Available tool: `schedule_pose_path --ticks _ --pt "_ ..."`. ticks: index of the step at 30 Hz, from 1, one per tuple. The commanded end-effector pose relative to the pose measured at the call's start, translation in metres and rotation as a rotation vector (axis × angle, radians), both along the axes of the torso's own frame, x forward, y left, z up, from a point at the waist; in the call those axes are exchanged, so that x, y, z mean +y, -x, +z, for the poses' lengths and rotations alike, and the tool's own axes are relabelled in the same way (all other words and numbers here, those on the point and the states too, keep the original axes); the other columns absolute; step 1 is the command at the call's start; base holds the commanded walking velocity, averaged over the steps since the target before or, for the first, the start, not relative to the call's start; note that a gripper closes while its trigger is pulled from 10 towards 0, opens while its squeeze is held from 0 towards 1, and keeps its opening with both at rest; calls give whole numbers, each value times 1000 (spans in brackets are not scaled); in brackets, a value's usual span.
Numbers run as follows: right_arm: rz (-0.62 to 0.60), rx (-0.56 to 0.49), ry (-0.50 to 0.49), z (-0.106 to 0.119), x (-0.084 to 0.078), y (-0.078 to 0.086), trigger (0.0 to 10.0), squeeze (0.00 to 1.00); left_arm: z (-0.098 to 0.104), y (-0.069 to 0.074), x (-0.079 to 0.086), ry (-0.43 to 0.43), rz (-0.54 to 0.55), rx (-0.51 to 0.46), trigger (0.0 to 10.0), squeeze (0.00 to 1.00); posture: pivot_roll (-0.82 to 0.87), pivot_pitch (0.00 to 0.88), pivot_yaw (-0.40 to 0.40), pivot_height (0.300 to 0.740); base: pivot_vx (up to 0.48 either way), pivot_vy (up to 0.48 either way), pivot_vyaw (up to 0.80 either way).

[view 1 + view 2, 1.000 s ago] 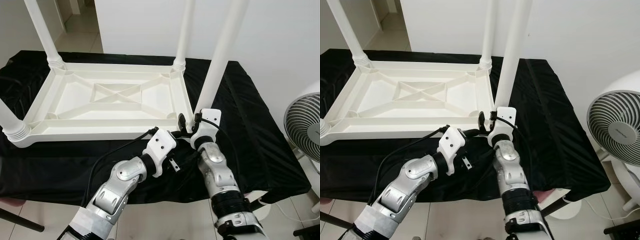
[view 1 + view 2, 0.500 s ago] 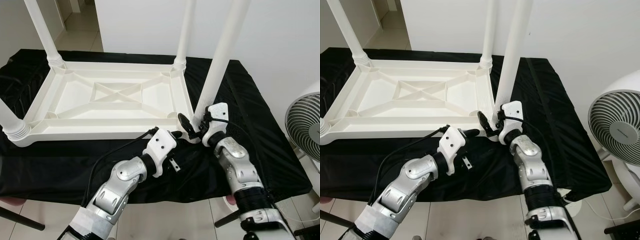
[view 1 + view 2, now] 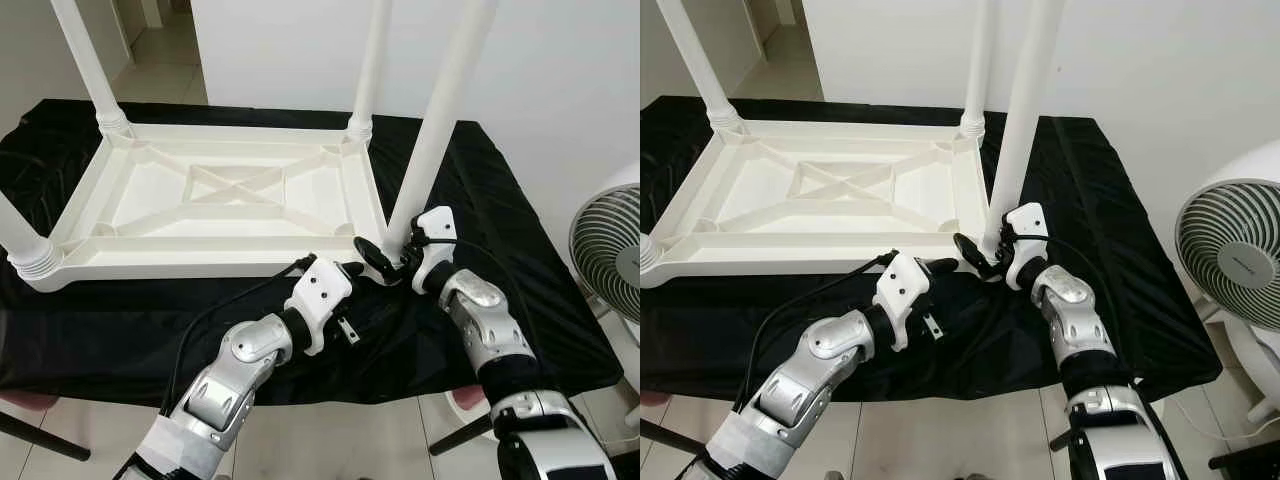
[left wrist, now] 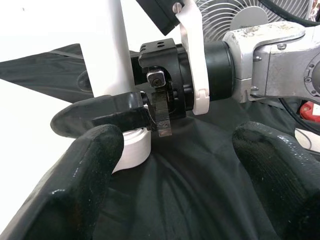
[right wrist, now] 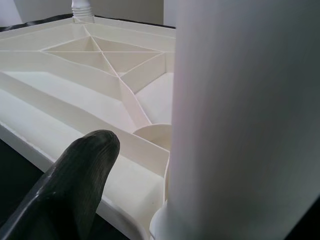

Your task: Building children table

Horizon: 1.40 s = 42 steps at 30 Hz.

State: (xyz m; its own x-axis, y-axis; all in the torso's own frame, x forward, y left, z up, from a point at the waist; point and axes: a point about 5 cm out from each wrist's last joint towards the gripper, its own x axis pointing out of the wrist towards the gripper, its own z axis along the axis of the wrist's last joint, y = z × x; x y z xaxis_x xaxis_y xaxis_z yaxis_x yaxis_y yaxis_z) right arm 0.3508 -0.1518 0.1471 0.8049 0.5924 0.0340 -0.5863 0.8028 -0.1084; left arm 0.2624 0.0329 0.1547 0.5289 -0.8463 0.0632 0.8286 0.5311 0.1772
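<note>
Upside down on the black-draped counter (image 3: 520,250) lies the white children's table top (image 3: 220,215), ribbed underside up so legs can stand in its corner sockets. At the near right corner the right end effector (image 3: 385,262) has its fingers around the base of the near right leg (image 3: 432,130), seemingly steadying or seating it. The left end effector (image 3: 348,272) hovers just beside that corner, fingers apart and empty, probably ready to help.

You see: table top (image 3: 215,215) white, cross-ribbed underside; table legs (image 3: 440,110) white; cloth (image 3: 500,230) black; fan (image 3: 610,250) white, grey grille; arms (image 3: 245,350) silver; left gripper (image 3: 352,270) fingers black.
</note>
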Motion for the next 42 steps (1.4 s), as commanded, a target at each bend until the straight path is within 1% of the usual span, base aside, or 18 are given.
schedule_pose_path --ticks 1,2,3,4,15,20,21,22,23,26,30,31,32,33,37,39,41,42 --pt "29 19 20 -4 2 0 7882 0 -2 2 0 -16 -26 8 10000 0 100 49 -40 740 0 0 0" --pt "30 27 21 -5 1 -1 784 0 -2 2 0 -16 -24 7 10000 0 101 47 -42 740 0 0 0" --pt "30 27 21 -5 1 -1 784 0 -2 2 0 -16 -24 7 10000 0 101 47 -42 740 0 0 0" --pt "35 35 24 -7 0 -2 0 0 -1 1 1 -16 -20 5 10000 0 102 43 -45 740 0 0 0" --pt "54 49 28 -16 -2 2 0 0 0 -1 0 -15 -16 -1 10000 0 98 35 -49 740 0 0 0" --pt "19 37 23 -20 -4 4 0 0 0 -1 -2 -14 -21 -3 10000 0 92 30 -51 740 0 0 0" --pt "-7 35 29 -20 -4 4 7490 0 -1 -1 -2 -14 -22 -3 10000 0 90 28 -50 740 0 0 0" --pt "-31 34 30 -21 -4 4 10000 0 -1 -1 -2 -14 -24 -3 10000 0 90 28 -50 740 0 0 0" --pt "-48 36 23 -22 -4 4 10000 0 -1 -1 -2 -14 -24 -2 10000 0 91 24 -50 740 0 0 0" --pt "-168 36 31 -24 -5 2 10000 0 -1 0 -2 -16 -28 -1 10000 0 90 21 -50 740 0 0 0" --pt "-217 34 12 -24 -4 2 10000 0 -2 1 -2 -16 -30 0 10000 0 91 19 -49 740 0 0 0" --pt "-240 35 3 -24 -3 3 10000 0 -2 1 -2 -17 -31 1 10000 0 90 18 -48 740 0 0 0" --pt "-293 38 -17 -23 -1 3 10000 0 -2 1 -2 -18 -33 2 10000 0 90 18 -48 740 0 0 0" --pt "-293 38 -17 -23 -1 3 10000 0 -2 1 -2 -18 -33 2 10000 0 90 18 -48 740 0 0 0" --pt "-496 52 -76 -26 2 6 10000 0 -3 3 -2 -19 -41 5 10000 0 87 15 -48 740 0 0 0" --pt "-525 51 -83 -26 3 7 10000 0 -3 3 -2 -19 -41 5 10000 0 87 15 -48 740 0 0 0" --pt "-672 73 -99 -31 6 12 10000 0 -3 3 -3 -20 -46 6 10000 0 84 12 -48 740 0 0 0" --pt "-715 81 -101 -32 7 13 10000 0 -3 3 -3 -20 -47 6 10000 0 83 11 -48 740 0 0 0"
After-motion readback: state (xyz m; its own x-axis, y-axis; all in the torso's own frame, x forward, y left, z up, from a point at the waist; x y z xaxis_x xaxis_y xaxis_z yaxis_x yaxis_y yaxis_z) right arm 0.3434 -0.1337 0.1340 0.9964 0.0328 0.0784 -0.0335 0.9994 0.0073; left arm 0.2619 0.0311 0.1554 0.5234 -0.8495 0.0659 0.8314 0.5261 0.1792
